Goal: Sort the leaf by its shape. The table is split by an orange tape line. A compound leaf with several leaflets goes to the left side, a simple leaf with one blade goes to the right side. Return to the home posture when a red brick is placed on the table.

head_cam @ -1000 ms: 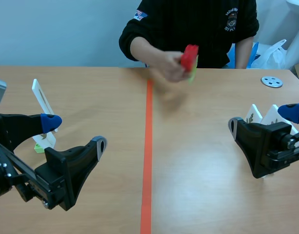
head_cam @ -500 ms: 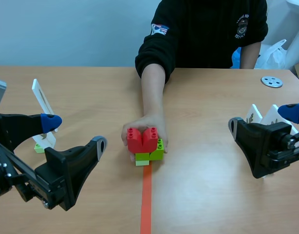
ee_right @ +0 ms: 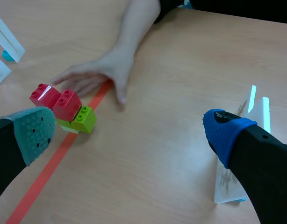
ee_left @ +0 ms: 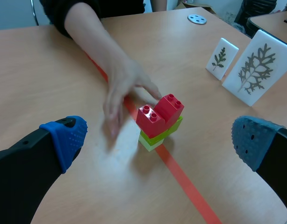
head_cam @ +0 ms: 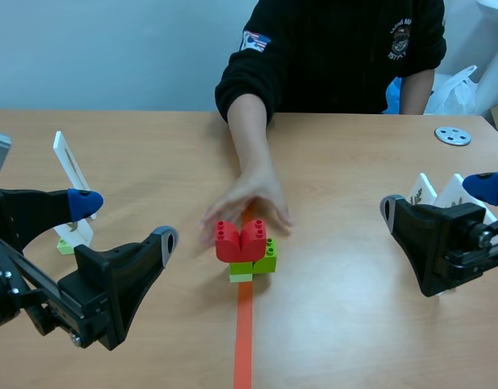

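A red brick (head_cam: 241,241) stacked on light-green bricks (head_cam: 264,258) stands on the orange tape line (head_cam: 244,340) in mid-table. A person's hand (head_cam: 251,203) hovers just behind it, fingers off the brick. My left gripper (head_cam: 125,223) rests low at the near left, open and empty; in its wrist view the red brick (ee_left: 160,114) lies ahead between the fingers. At the near right my right gripper (head_cam: 437,196) is open and empty too, with the red brick (ee_right: 57,101) ahead by its left finger.
A white card (head_cam: 70,174) on a green stand is at the left. Two leaf cards (ee_left: 225,58) (ee_left: 255,67) showing compound leaves stand at the right, behind my right gripper. A metal disc (head_cam: 452,135) lies at the far right.
The person brought the red brick down from the air and set it on the tape line, then let go and lifted the hand back. Both arms stayed still.
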